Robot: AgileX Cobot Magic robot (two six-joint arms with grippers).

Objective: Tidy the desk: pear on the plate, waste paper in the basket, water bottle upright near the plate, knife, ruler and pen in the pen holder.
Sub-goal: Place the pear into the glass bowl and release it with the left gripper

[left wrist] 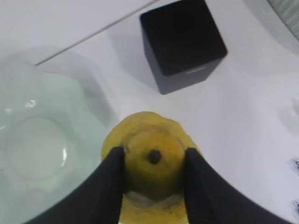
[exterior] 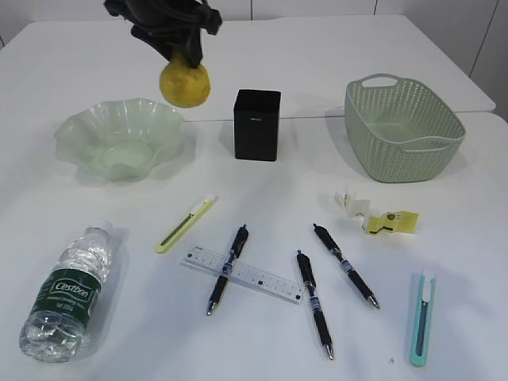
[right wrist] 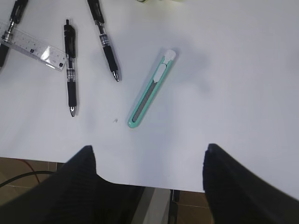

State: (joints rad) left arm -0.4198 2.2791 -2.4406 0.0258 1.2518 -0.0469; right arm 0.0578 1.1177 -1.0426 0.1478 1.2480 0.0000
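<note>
My left gripper is shut on the yellow pear, which hangs in the air above the right rim of the wavy pale-green plate. From the left wrist, the pear sits between both fingers, with the plate to its left and the black pen holder ahead. My right gripper is open and empty over the table's front edge, near the teal knife. The water bottle lies on its side at front left. Waste paper lies before the basket.
A yellow knife, a clear ruler and three black pens lie scattered in the front middle; one pen crosses the ruler. The teal knife lies at front right. The black pen holder stands between plate and basket.
</note>
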